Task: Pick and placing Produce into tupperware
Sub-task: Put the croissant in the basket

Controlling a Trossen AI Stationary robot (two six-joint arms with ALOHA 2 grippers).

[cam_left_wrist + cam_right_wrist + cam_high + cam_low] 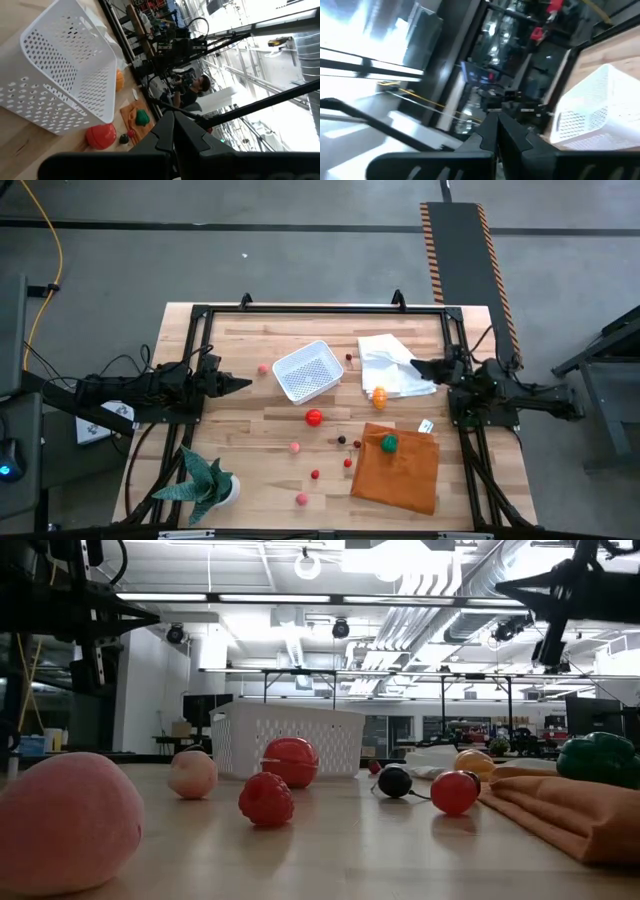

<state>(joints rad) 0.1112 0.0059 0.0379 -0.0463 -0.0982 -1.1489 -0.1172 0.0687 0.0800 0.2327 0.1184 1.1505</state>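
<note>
Left gripper: dark pointed fingers pressed together on nothing, at the table's left edge, tip aimed at the tub.
Potted plant: spiky green leaves in a white pot, near left corner.
Table: pale butcher-block planks inside a black frame.
Tupperware: white perforated plastic tub, rectangular with rounded corners, upright, mouth up, nothing seen inside; sits left of centre toward the far side, long axis skewed, running from near-left to far-right.
Produce: pink ball just left of the tub; glossy red ball just in front of it; smaller pink and red pieces scattered nearer, well apart; a tiny dark-red one by the tub's right end.
White cloth: crumpled, right of the tub.
Orange fruit: at the white cloth's near edge.
Orange cloth: soft, folded, near right.
Green vegetable: lobed, lying on the orange cloth.
Right gripper: fingers closed and empty, over the white cloth, pointing left.
Low view only: a bumpy raspberry-like red piece and a big matte pink fruit close to the lens.
Left wrist view only: a person beyond the table.
</note>
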